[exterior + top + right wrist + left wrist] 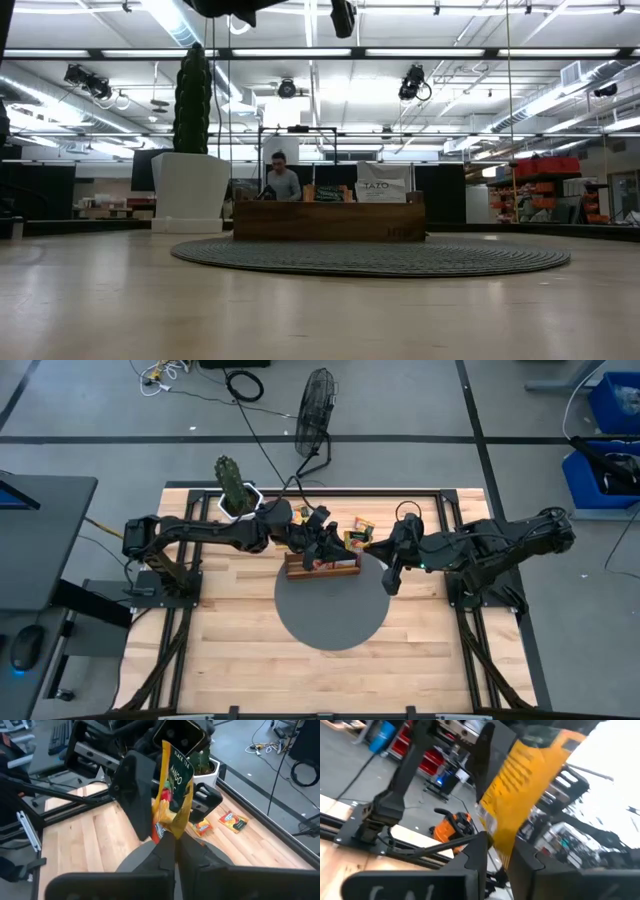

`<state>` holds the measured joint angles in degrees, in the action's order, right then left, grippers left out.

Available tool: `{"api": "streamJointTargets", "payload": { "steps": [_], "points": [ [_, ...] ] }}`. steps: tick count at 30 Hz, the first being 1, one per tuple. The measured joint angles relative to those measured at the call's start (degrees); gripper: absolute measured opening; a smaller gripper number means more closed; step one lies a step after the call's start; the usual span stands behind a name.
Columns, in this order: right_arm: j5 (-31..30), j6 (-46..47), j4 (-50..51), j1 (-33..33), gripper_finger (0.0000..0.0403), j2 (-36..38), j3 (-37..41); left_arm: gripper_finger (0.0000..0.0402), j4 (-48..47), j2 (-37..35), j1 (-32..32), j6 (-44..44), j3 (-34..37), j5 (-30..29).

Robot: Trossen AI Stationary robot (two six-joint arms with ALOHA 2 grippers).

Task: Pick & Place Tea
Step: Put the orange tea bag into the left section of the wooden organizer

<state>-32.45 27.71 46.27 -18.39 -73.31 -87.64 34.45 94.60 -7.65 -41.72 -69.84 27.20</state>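
I have a handover in the air above the tray (322, 565), which stands at the back edge of the round grey mat (331, 615). The right gripper (175, 842) has its jaws closed on the lower edge of a yellow mango sachet (175, 795). The left gripper (499, 851) is at the same sachet (525, 790); its jaws stand a little apart with the packet's top end between them, and I cannot tell whether they are pinching or only flanking it. My reading is that the sachet is passing from left to right, mid-transfer, not yet placed.

As for progress: the tray already holds a few sachets upright, seen level across the bench (320, 300), a white one (384, 186) among them. Some loose sachets (233, 820) lie flat on the bench behind the tray near the potted cactus (233, 485). So a small part looks done; this sachet and the loose ones remain.
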Motion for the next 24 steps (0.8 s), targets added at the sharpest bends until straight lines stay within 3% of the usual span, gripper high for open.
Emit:
{"api": "streamJointTargets", "payload": {
  "steps": [10,17,24],
  "points": [
    [3.8,6.4,8.0,-0.8,0.0,0.2,0.0,0.0077,-0.3,0.0,-5.3,-2.2,0.0,12.4],
    [12.0,13.3,15.1,-0.9,0.0,-0.1,0.0,0.0078,-1.7,0.0,-7.7,-2.1,0.0,16.6],
    [16.8,13.9,15.2,0.4,0.0,-1.2,0.0,0.0091,-5.5,0.0,-6.7,3.0,0.0,15.2]
  ]
}}
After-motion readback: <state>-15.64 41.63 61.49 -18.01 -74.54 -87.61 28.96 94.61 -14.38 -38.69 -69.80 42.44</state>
